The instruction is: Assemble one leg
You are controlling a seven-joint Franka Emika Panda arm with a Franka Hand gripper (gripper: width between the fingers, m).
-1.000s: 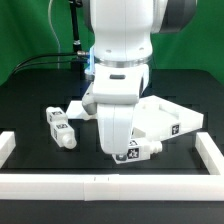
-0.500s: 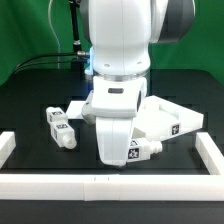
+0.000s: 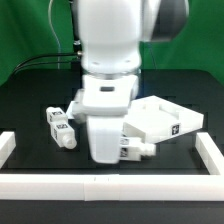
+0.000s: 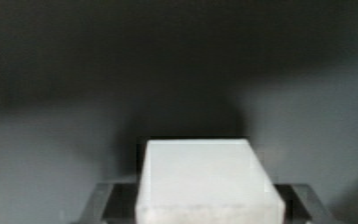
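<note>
Gripping the leg, the gripper has its jaws set no wider than the post, with one finger flat against each side, above the black table. In the exterior view the arm hides the jaws. At four o'clock of its hand a tagged white end pokes out, probably that same leg, beside the white panel. One spare leg lies at nine o'clock, well apart from the panel.
</note>
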